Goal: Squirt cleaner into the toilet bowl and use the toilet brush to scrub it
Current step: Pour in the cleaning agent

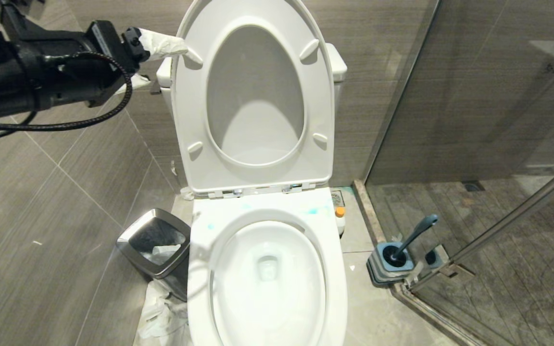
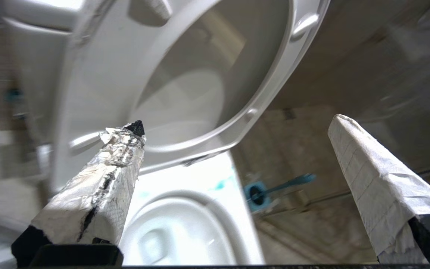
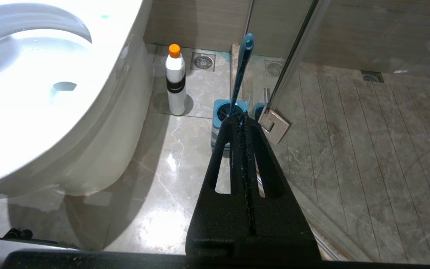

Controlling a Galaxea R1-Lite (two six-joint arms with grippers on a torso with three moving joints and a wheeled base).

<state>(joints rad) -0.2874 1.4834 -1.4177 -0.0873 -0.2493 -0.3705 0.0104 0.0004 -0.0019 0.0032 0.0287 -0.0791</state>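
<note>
At far left in the head view the left gripper is raised beside the upright seat, its taped fingers spread wide and empty; one tip lies at the seat's edge, though I cannot tell whether it touches. Below it, a bin stands on the floor against the toilet's left flank, with crumpled paper beside it.

In the middle, the bowl is open, seat and lid up. Pale blue blots of cleaner mark the rim near the hinges, but the squirting looks still to come.

Right of the bowl, a bottle with an orange cap stands on the floor. Further right, by the glass shower door, the brush sits in its holder, handle leaning up and away from the toilet. The right gripper points toward that holder from well short of it, fingers pressed together and empty.

The step in hand looks to be drawing the left arm back from the raised seat. To fetch the brush well later, I would take it with the nearer right arm: part the fingers first, close on the handle's upper part, and draw it out along its own tilt so the holder does not tip. The glass door and its hinge are close, so the swing toward the bowl should go low and away from them.
</note>
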